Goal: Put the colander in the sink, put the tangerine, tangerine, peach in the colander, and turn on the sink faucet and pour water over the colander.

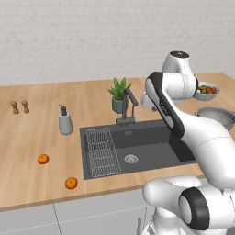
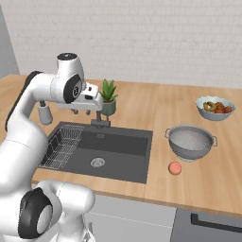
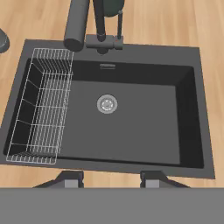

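my pincer (image 3: 109,178) spread and empty above sink (image 3: 131,113), colander (image 2: 191,142) on counter (image 2: 165,104) right of it, peach (image 2: 175,168) just beside

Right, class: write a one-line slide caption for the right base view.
Colander and peach wait on the counter right of the empty sink; arm's end effector hovers by the faucet.

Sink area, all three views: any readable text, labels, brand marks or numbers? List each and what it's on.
None readable.
The sink has a small pale rectangular mark on its back wall below the sink faucet; too small and blurred to tell whether it is lettering.
The soap dispenser, colander and fruit bowl carry no visible print.
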